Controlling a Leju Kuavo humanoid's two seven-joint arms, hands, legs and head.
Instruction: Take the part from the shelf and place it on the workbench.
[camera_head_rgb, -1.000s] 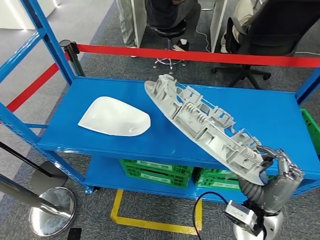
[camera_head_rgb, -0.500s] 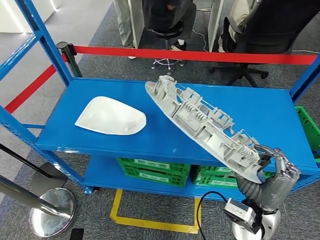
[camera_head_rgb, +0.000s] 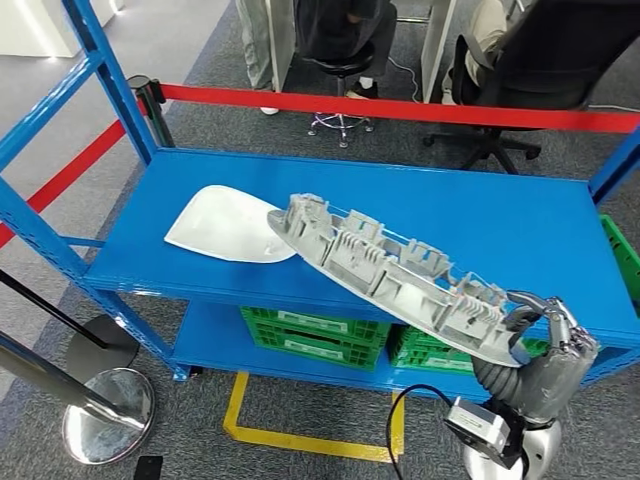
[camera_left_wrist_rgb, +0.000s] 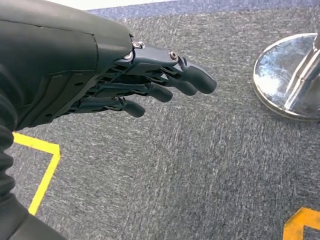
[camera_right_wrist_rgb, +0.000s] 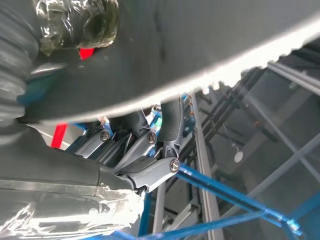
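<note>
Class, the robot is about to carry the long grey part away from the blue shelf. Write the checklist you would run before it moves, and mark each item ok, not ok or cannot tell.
1. Right hand holds the long grey part at one end: ok.
2. Hold is balanced: not ok; most of the part reaches out past the hand, over the blue shelf.
3. Far end is apart from the white cover: cannot tell; it overlaps the cover in the head view.
4. Part is lifted off the shelf top: cannot tell.
5. Left hand is free to help: ok; it hangs over the carpet, fingers apart, holding nothing.
</note>
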